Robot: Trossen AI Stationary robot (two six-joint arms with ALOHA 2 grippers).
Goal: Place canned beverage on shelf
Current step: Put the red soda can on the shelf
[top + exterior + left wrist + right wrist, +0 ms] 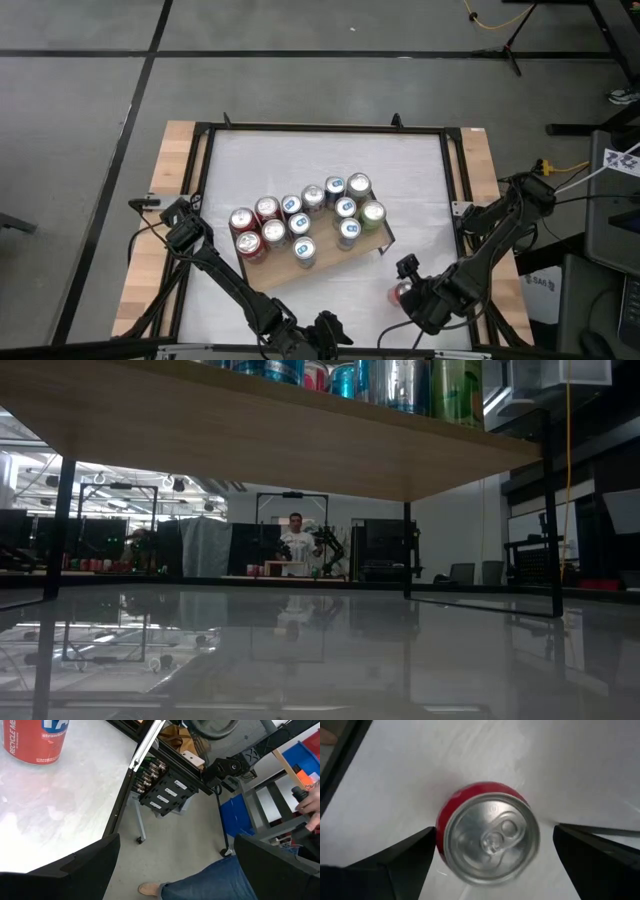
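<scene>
right claw [490, 865]: we're hovering over the red can [487, 837], fingers spread wide either side, nothing gripped, lining up a top-down grab.
can: standing upright on the white worktop [330, 150], near its front-right corner, apart from the shelf [330, 262].
shelf: carrying about a dozen cans [300, 218] already.
left claw [175, 865]: we're parking it wide open and empty at the front edge.

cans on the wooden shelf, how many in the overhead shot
13, all upright on the shelf: a back row of six from the red can to the silver one, seven nearer ones ending at the green can. One more red can stands on the table.
</scene>
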